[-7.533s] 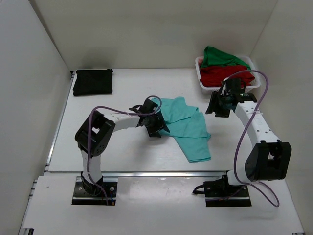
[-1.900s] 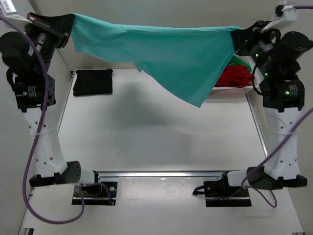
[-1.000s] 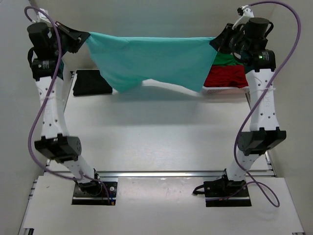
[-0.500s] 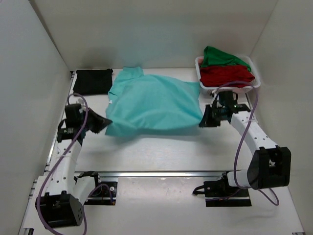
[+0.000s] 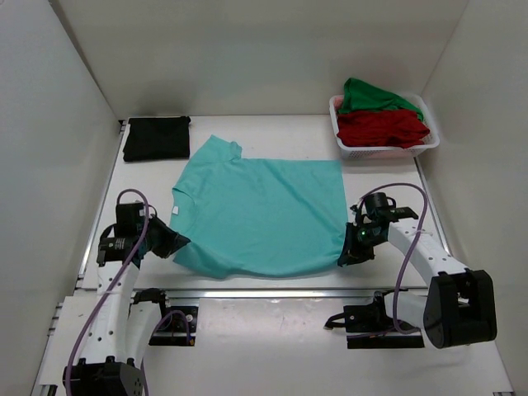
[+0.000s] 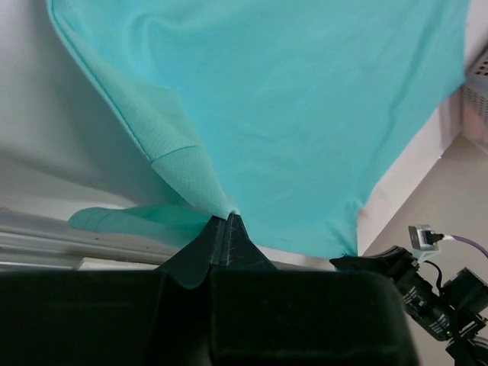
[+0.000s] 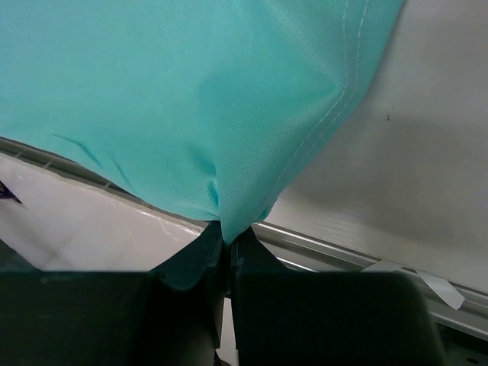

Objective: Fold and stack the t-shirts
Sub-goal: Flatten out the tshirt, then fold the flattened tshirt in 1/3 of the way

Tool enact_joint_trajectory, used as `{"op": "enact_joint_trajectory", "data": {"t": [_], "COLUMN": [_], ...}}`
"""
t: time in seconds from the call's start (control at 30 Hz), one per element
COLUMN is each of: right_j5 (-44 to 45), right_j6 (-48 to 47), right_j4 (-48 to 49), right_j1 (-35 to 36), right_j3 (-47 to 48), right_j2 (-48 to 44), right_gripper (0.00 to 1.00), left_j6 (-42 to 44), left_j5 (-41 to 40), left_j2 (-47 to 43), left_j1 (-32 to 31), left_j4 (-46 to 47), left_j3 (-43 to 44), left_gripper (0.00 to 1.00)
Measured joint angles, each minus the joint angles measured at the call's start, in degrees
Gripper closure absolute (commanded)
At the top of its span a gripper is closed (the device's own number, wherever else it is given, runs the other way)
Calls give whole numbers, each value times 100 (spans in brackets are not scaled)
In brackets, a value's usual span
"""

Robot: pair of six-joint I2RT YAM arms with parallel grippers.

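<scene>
1. The teal t-shirt (image 5: 260, 214) lies spread flat on the middle of the bench (image 5: 388, 186), collar to the left. I judge it laid out for folding.
2. The left end effector (image 5: 172, 245) grips its near-left corner and the right end effector (image 5: 346, 256) its near-right hem corner, drawing the near edge taut.
3. Only the top view shows the folded black t-shirt (image 5: 157, 138) far left, and the red t-shirt (image 5: 379, 128) and green t-shirt (image 5: 371, 95) in the basket (image 5: 388, 151).
4. Only the wrist views show cloth pinched between closed jaws.

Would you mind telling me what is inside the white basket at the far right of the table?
The basket holds a red t-shirt with a green t-shirt bunched at its far side. Anything beneath them, and the basket's floor, is covered.
</scene>
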Motion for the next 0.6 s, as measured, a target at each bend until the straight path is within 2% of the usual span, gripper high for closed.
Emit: {"op": "enact_joint_trajectory", "data": {"t": [0.23, 0.6], "right_j5": [-81, -144], "right_j6": [-2, -26], "right_j4": [-35, 136], "right_j1": [-160, -457], "right_j3": [118, 1567], "right_j2": [407, 1864], "right_gripper": [100, 100], "left_j6": [-153, 33], "left_j5": [-179, -450], "left_j2": [326, 2157], "left_j1": [103, 356], "left_j4": [90, 1032], "left_j3": [-280, 369], "left_gripper": [100, 100]}}
